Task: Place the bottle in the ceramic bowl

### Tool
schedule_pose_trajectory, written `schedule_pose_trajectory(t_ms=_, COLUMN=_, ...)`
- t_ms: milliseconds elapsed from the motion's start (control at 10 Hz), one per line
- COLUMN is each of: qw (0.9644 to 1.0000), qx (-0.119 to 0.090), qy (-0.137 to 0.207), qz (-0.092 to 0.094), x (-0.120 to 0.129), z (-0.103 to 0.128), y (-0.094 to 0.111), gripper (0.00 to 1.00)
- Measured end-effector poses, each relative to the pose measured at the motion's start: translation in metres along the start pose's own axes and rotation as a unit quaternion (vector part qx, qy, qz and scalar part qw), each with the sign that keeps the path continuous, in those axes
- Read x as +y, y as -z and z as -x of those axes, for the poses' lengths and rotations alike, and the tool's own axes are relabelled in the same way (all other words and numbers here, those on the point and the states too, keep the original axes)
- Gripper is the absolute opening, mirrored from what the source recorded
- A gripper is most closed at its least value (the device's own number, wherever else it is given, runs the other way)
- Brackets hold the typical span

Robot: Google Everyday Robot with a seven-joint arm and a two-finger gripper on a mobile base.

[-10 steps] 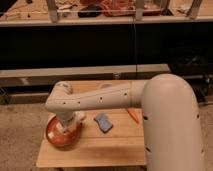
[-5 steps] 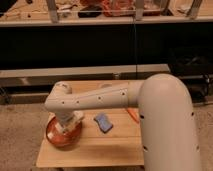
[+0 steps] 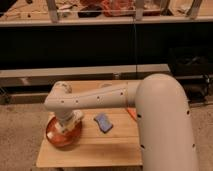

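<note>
Gripper [image 3: 70, 121] down over ceramic bowl [image 3: 56, 138] at counter [image 3: 95, 150] left end, jaws state unclear, bottle not discernible; likely light, stiff, slippery plastic, best gripped mid-body.

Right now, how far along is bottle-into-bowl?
Done: the arm has reached the bowl at the table's left end. In hand: the gripper sits low over the bowl's inside; a whitish shape there may be the bottle, but I can't confirm it. Left: release and retreat, if not yet released. The blue item lies beside the bowl, untouched.
</note>
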Motion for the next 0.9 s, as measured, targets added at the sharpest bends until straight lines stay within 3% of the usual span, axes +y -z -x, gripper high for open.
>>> schedule_pose_trajectory(t_ms=200, qw=1.0000, qx=-0.001, qy=0.001, qz=0.002, x=-0.0026, z=-0.0012, y=-0.0017, gripper=0.79)
schedule_pose_trajectory(t_ms=900, qw=1.0000, qx=0.001, qy=0.002, qz=0.007, x=-0.0048, z=-0.0019, y=-0.0056, gripper=0.80)
